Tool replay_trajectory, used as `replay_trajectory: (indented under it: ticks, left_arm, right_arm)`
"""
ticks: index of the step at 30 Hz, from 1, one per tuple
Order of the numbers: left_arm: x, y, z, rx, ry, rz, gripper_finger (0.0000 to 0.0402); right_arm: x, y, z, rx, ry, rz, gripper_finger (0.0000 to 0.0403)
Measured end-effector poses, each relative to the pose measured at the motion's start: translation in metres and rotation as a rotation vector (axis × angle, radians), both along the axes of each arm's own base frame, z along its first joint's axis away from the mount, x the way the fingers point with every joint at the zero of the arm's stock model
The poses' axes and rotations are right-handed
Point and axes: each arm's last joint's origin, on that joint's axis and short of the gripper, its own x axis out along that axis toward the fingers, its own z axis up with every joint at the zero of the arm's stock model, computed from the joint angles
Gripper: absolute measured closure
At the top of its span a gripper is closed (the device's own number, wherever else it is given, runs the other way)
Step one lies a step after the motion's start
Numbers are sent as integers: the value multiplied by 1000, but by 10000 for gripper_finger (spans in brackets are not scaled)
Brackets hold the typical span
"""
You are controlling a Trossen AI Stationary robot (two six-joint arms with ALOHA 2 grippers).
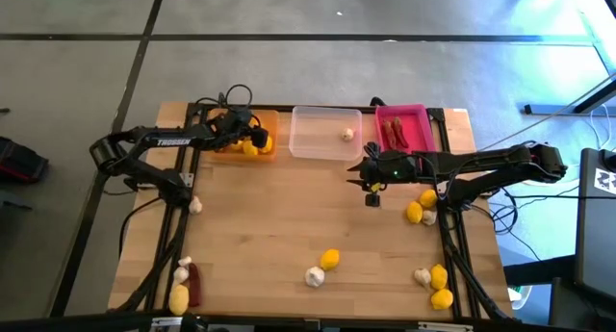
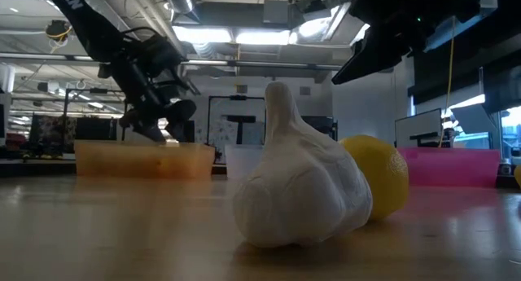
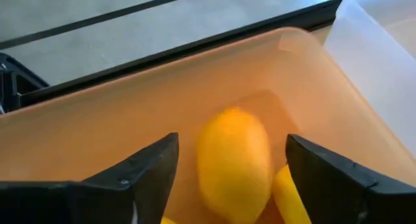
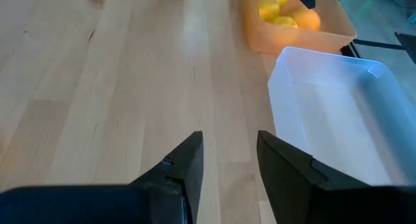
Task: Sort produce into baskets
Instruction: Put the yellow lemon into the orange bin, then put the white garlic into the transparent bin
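Grey concrete floor (image 1: pixel 318 67) (dark seams), bright ceiling lights (image 2: pixel 244 37) overhead

Bright ceiling lights (image 2: pixel 244 37) glare in the low view, where the near garlic bulb (image 2: pixel 301 175) blurs.

Left claw (image 3: pixel 231 169) spread; right claw (image 4: pixel 229 160) parted, empty.

Lemons (image 1: pixel 252 145) in orange tray (image 1: pixel 272 151), garlic (image 1: pixel 347 134) in clear tray (image 1: pixel 306 143), chilies (image 1: pixel 396 133) in pink tray (image 1: pixel 423 130).
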Motion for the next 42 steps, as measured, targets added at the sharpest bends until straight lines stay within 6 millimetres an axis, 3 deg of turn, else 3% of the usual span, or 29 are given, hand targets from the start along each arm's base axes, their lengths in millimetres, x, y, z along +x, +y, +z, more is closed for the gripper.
replay_trajectory:
  ticks: [4,9,14,18,22,28,42]
  left_arm:
    - [1,-5,10,7,-23,-55,109]
    - [6,-20,46,5,-7,-139,108]
    - [12,-50,79,-1,6,-268,108]
    - [20,-78,88,-45,44,-373,108]
    - [24,-102,81,-123,104,-416,108]
    - [25,-127,59,-262,234,-345,108]
    - [13,-155,16,-659,646,-220,108]
  right_arm:
    - [0,0,0,0,0,0,265]
    - [0,0,0,2,0,-1,265]
    - [0,0,0,3,-1,-2,265]
    - [0,0,0,3,-2,-2,265]
    - [0,0,0,3,-1,-2,265]
    - [0,0,0,3,-2,-2,265]
    - [0,0,0,14,-4,-9,265]
